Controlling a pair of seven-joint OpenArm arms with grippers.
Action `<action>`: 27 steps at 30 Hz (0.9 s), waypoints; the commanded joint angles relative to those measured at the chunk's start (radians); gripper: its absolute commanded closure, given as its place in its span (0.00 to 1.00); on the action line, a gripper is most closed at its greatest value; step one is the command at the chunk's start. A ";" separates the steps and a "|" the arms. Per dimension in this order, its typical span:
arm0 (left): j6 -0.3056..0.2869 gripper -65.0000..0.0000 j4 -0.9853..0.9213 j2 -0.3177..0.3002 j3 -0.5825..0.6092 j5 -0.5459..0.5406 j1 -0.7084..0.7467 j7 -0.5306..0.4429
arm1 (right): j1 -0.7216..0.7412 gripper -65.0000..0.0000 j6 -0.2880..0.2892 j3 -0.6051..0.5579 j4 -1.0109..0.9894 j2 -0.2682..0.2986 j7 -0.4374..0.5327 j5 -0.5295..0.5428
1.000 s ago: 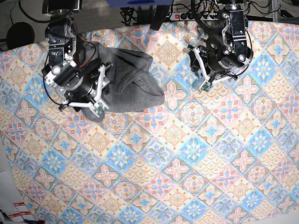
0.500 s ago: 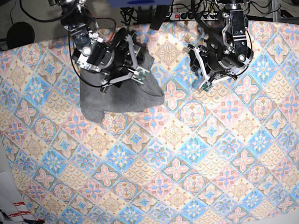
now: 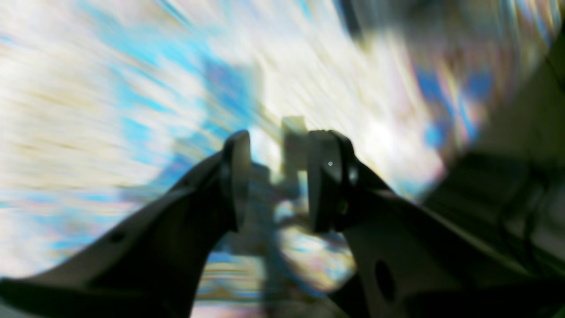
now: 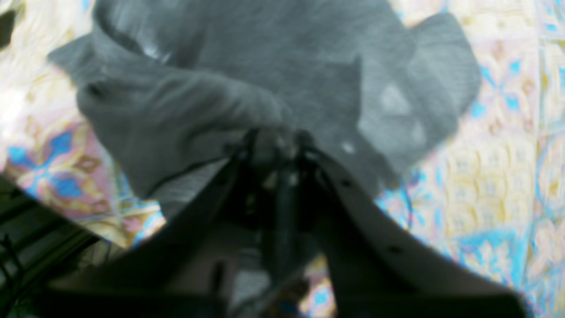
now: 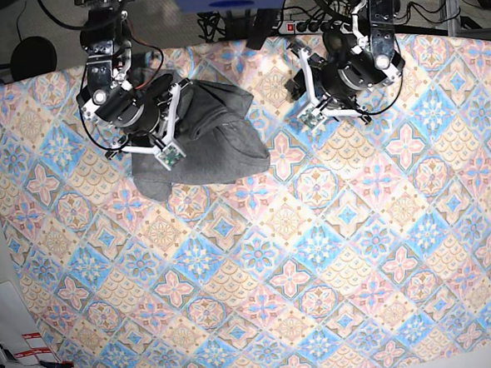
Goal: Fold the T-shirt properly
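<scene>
The grey T-shirt (image 5: 222, 144) lies crumpled at the back left of the tile-patterned cloth (image 5: 316, 255). My right gripper (image 5: 172, 122) sits over the shirt's left half. In the right wrist view the right gripper (image 4: 273, 148) is closing its fingertips on a raised fold of the T-shirt (image 4: 282, 66). My left gripper (image 5: 300, 89) hangs above the cloth at the back, right of the shirt and apart from it. In the blurred left wrist view the left gripper (image 3: 276, 176) stands open with nothing between its fingers (image 3: 324, 181).
A power strip and cables (image 5: 302, 22) run along the back edge behind the arms. White papers (image 5: 14, 348) lie off the cloth at the front left. A round black object (image 5: 33, 55) sits at the back left.
My right arm swung back down over the shirt's left half and its jaws are closing on the fabric. My left arm shifted left and toward the back, still open.
</scene>
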 commanded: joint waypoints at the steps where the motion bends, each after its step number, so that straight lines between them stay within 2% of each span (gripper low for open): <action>1: 0.002 0.69 0.027 -0.003 -0.004 -0.007 0.003 -0.004 | 0.016 0.99 -0.001 0.005 0.021 0.005 -0.003 0.007; 3: 0.002 0.69 0.030 -0.007 -0.004 -0.007 0.003 -0.003 | 0.030 0.99 -0.001 -0.005 0.021 0.005 -0.058 0.007; 5: 0.002 0.69 0.028 -0.008 -0.004 -0.005 0.000 -0.004 | 0.030 0.96 -0.001 -0.074 0.021 0.010 -0.099 0.007; 10: 0.002 0.69 0.028 -0.002 -0.041 -0.005 -0.003 -0.001 | 0.030 0.92 -0.001 -0.415 0.021 0.142 -0.108 0.007; 13: 0.002 0.69 0.028 -0.002 -0.045 -0.005 -0.005 -0.001 | 0.035 0.92 -0.001 -0.510 0.021 0.172 -0.107 0.007; 17: 0.002 0.69 0.028 -0.002 -0.042 -0.005 -0.003 0.000 | 0.041 0.92 -0.001 -0.435 0.021 0.165 -0.101 0.007; 20: 0.002 0.69 0.032 -0.002 -0.036 -0.016 0.004 0.000 | 0.047 0.93 -0.001 -0.294 0.021 0.108 -0.095 0.006; 22: 0.002 0.70 0.033 -0.005 0.010 -0.016 0.004 0.000 | 0.050 0.93 -0.001 -0.177 0.021 0.079 -0.095 0.009; 25: 0.002 0.82 0.032 -0.014 0.116 -0.002 0.004 0.002 | 0.053 0.93 -0.001 -0.041 0.021 0.042 -0.095 0.006; 27: 0.002 0.91 0.028 -0.033 0.199 0.010 0.001 0.002 | 0.053 0.98 -0.001 0.024 0.021 0.033 -0.095 0.009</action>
